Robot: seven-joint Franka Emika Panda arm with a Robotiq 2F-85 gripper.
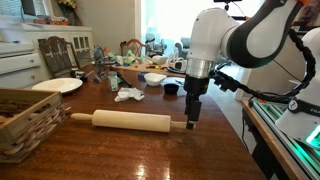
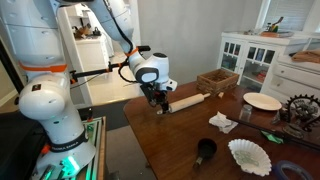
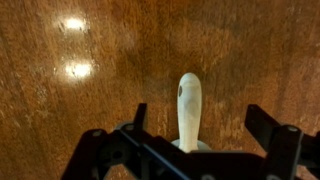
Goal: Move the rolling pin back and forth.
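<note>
one dark, glossy wooden table (image 1: 150, 155) is filling most of both exterior views (image 2: 190, 140), and in the wrist view its grain (image 3: 60, 110) is spreading out under the camera with two bright reflections (image 3: 72, 22) glinting on it. a white robot arm (image 1: 240, 35) is bending down over the table's near edge, its bulky base (image 2: 45, 105) standing just off the table. the rolling pin (image 1: 130, 121) is lying flat on the bare wood near that edge, seen from the other side in an exterior view (image 2: 188, 101). one tapered end is pointing at a wicker basket (image 1: 25, 120) just beside it. a white plate (image 1: 57, 86) is sitting behind the basket. the gripper (image 1: 191, 120) is hanging straight down over the pin's handle (image 3: 189, 100) at the end farthest from the basket. in the wrist view the gripper (image 3: 199, 112) is showing two black fingers (image 3: 140, 112) standing apart, one on each side of the handle. bare table is showing in both gaps, so they are straddling the handle and not pinching it. a crumpled napkin (image 1: 129, 95) is resting farther back on the table, well apart from the pin. a black cup (image 2: 205, 150) is standing near the table's edge.
</note>
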